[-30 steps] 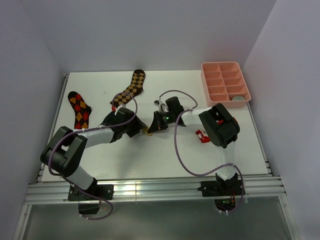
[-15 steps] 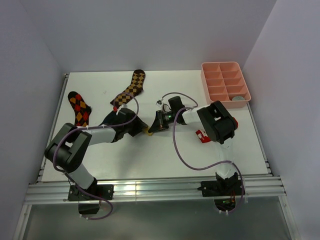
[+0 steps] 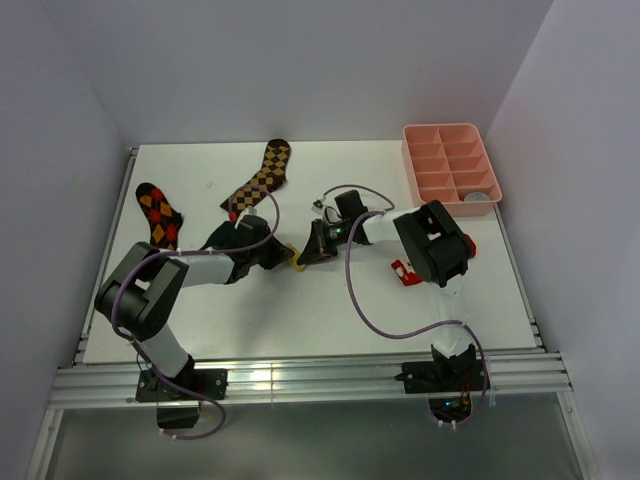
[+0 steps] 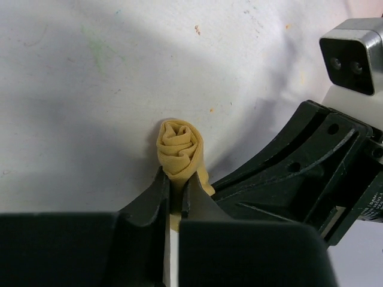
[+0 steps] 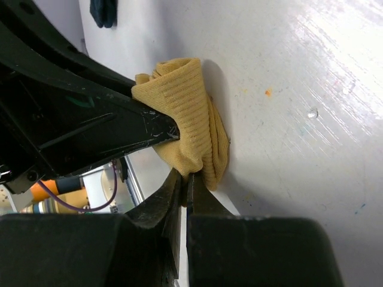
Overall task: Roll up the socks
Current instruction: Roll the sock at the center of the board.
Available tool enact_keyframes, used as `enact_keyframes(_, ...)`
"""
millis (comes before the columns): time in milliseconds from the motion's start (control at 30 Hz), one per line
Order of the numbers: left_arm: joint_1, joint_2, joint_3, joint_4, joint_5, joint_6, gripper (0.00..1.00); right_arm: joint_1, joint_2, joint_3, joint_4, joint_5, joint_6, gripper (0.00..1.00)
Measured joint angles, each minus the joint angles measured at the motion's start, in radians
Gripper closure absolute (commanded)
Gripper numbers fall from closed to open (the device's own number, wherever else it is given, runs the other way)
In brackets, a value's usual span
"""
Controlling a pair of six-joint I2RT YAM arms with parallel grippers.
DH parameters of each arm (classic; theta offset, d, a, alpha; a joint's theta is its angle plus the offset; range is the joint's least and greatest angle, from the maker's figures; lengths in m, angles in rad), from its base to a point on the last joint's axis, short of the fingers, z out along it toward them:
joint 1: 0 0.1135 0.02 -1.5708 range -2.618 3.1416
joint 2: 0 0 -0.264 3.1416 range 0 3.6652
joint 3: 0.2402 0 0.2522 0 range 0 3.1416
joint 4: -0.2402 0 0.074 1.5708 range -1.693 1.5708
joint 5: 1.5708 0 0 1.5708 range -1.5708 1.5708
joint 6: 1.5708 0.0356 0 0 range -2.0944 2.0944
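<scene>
From above, the mustard sock (image 3: 297, 263) sits mid-frame on the table (image 3: 300, 320), a small yellow lump between the left gripper (image 3: 284, 258) and the right gripper (image 3: 306, 254), which meet tip to tip over it. The left wrist view shows it wound into a tight spiral at the centre of the frame, with the left jaws clenched on its loose tail just below the roll. In the right wrist view the right claw is clamped on the roll's lower edge (only a thin nip of fabric, it seems). To finish well, one claw should probably pin the coil while the other tucks the tail, never pulling apart and unwinding it.
</scene>
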Motion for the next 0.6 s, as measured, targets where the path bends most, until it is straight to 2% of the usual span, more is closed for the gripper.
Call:
enact_keyframes(100,0.000,0.002,0.005,-0.002,0.001,0.005,1.00,0.001,-0.001,0.019,-0.045,0.019,-0.006,0.99)
enact_keyframes(233,-0.005,0.008,0.024,-0.025,-0.005,0.010,1.00,0.006,-0.023,0.020,-0.076,0.059,-0.014,0.76)
enact_keyframes(333,-0.013,0.018,0.053,-0.057,-0.009,0.014,1.00,0.016,-0.080,-0.018,-0.079,0.137,-0.036,0.65)
enact_keyframes(400,-0.021,0.026,0.074,-0.079,-0.010,0.014,1.00,0.029,-0.134,-0.050,-0.092,0.225,-0.064,0.62)
enact_keyframes(600,-0.034,0.032,0.107,-0.136,-0.024,0.022,1.00,0.124,-0.275,-0.113,-0.124,0.520,-0.165,0.61)
